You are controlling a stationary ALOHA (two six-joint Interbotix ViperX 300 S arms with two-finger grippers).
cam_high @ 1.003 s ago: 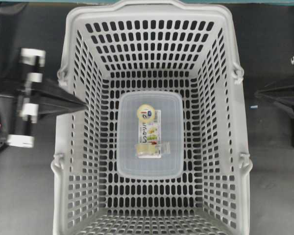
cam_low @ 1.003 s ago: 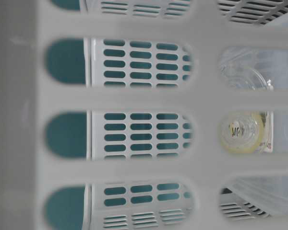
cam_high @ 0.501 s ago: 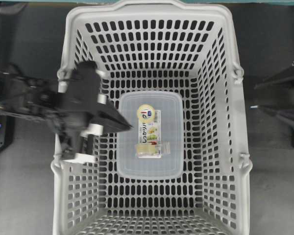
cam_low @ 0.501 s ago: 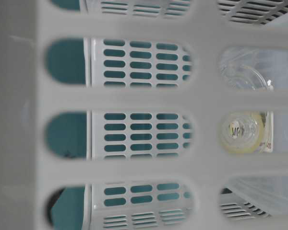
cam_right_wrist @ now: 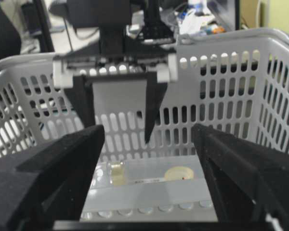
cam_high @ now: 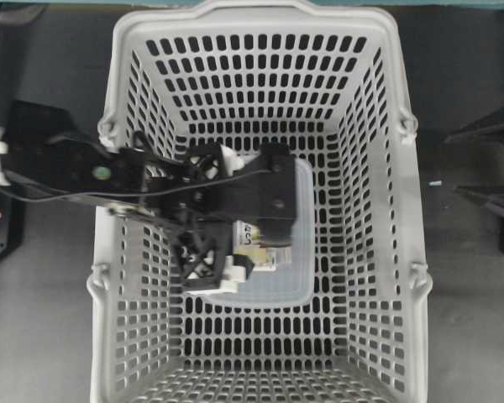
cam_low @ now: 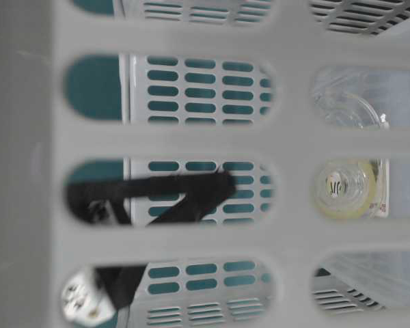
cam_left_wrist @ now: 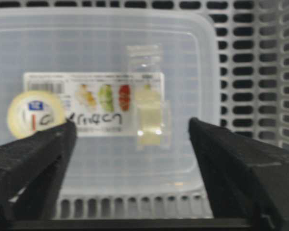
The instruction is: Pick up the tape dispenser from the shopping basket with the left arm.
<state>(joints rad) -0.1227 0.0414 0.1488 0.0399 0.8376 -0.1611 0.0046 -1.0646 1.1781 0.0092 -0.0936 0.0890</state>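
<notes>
In the left wrist view, the black left gripper (cam_left_wrist: 130,144) stands spread wide and empty in the foreground. Beyond it, mid-frame, the small clear plastic tape dispenser (cam_left_wrist: 101,91) lies on the lid of a flat translucent food container in the light-grey plastic shopping basket (cam_left_wrist: 260,72). The right gripper (cam_right_wrist: 147,159) is spread too.

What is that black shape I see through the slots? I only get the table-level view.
Observer: That is the left claw. The overhead view shows its arm reaching over the shopping basket's rim, above the tape dispenser.
Operator: Has it grabbed it?
Observer: No. The left wrist view shows both fingers wide open, with the dispenser lying untouched below them.
Operator: And the other claw?
Observer: The right claw is also open. The overhead view shows it outside the basket, holding nothing.
</notes>
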